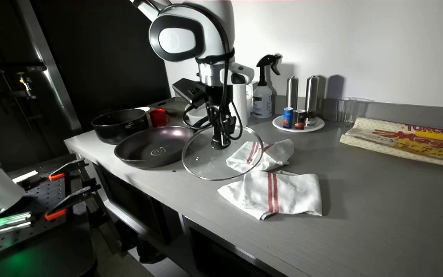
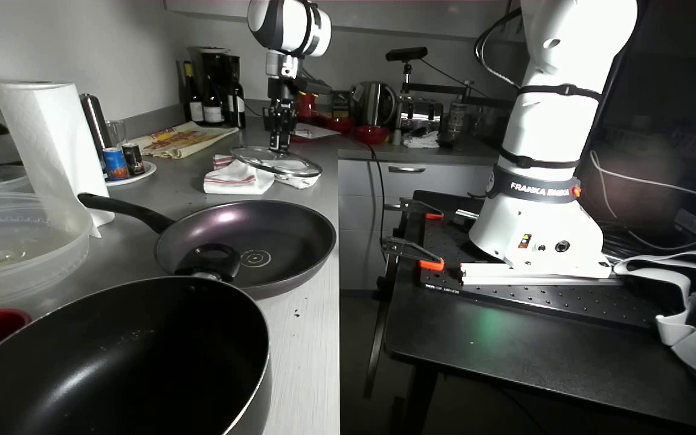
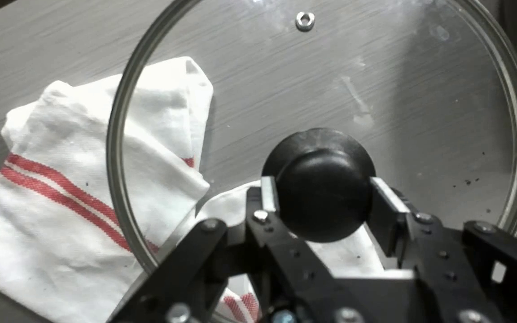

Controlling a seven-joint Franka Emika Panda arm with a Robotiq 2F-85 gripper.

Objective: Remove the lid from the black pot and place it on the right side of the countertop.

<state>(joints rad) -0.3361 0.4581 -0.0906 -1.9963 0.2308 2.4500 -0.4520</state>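
Two fingers (image 3: 382, 224) pinch the black knob (image 3: 323, 197) of the glass lid (image 1: 208, 163), tilted above surface (image 1: 379, 200); contact with towels (image 1: 290, 190) unclear.

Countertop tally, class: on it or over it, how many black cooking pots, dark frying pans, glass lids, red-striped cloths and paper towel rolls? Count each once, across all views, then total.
Black pot: 1
Dark frying pan: 1
Glass lid: 1
Red-striped cloths: 2
Paper towel roll: 1
Total: 6

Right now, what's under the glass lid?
Through the lid, the wrist view shows countertop and parts of two red-striped white towels; whatever the black knob and gripper cover can't be seen.
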